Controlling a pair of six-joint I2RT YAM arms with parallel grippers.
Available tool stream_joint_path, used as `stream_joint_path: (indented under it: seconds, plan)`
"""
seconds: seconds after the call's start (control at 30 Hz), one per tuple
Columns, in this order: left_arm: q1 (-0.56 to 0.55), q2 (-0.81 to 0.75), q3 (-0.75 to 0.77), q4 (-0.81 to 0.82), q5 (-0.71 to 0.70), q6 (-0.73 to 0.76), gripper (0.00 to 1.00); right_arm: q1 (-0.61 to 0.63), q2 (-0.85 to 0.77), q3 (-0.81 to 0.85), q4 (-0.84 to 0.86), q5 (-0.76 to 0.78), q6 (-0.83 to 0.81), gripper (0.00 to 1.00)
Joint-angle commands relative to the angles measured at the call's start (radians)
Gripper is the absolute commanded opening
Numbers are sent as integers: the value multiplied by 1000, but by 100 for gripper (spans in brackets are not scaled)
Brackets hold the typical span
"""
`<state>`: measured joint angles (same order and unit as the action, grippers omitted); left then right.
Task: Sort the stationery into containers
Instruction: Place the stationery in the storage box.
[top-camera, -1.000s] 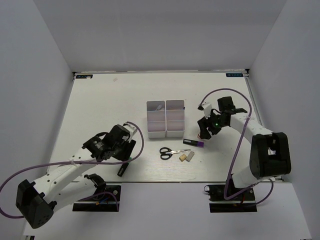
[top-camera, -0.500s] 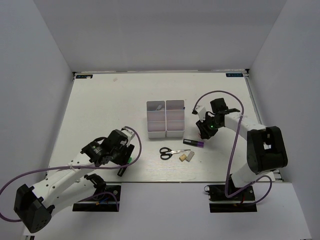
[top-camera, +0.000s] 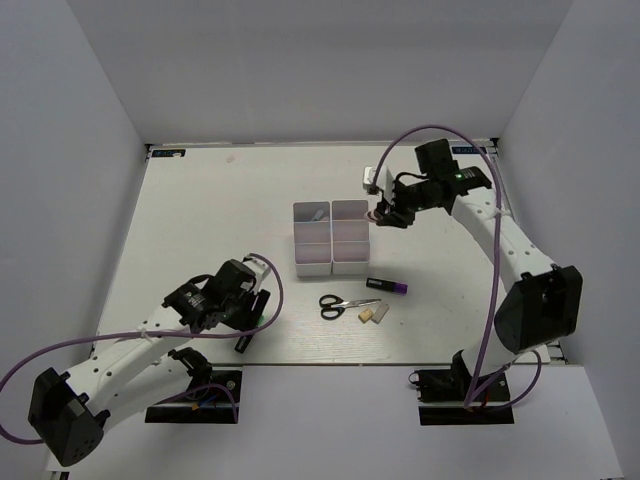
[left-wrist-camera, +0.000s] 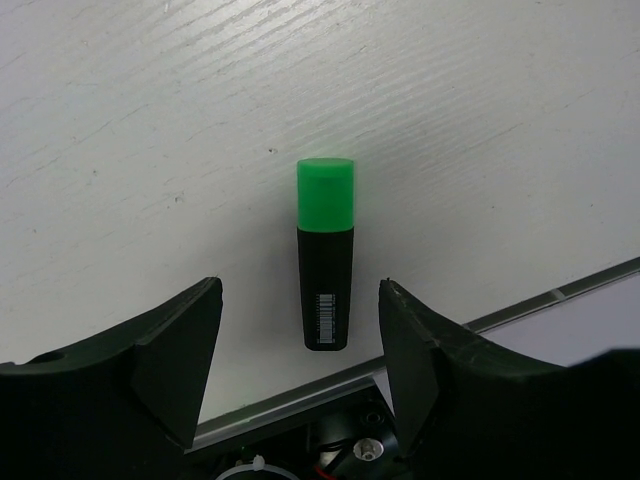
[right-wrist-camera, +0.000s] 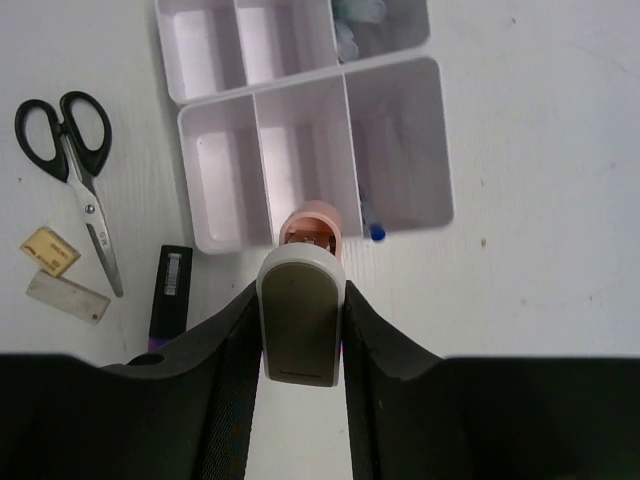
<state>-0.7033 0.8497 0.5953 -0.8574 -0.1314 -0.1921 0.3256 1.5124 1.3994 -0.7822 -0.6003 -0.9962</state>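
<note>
Pinching a pinkish-white clip over the bins' edge, the right fingers show their grip only wrist-side; left fingers gape wide astride the green-capped marker, half-hidden overhead, on the worktop.

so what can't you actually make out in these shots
- right wrist: the pinkish-white piece, gripped between the right fingers; they cover its sides, so its kind is unclear
- right wrist: contents of the corner bin; cut off by the top edge
- top external: cap of the green-capped marker; hidden under the left fingers
</note>
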Motion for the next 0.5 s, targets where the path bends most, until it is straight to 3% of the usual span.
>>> stream_joint_path:
  seconds: [0.0, 0.47]
  plan:
    - [5, 11, -11, 15, 21, 5, 75, 41, 75, 72, -118, -72, -159, 0]
    - [5, 48, -9, 9, 16, 8, 77, 228, 203, 128, 27, 77, -183, 0]
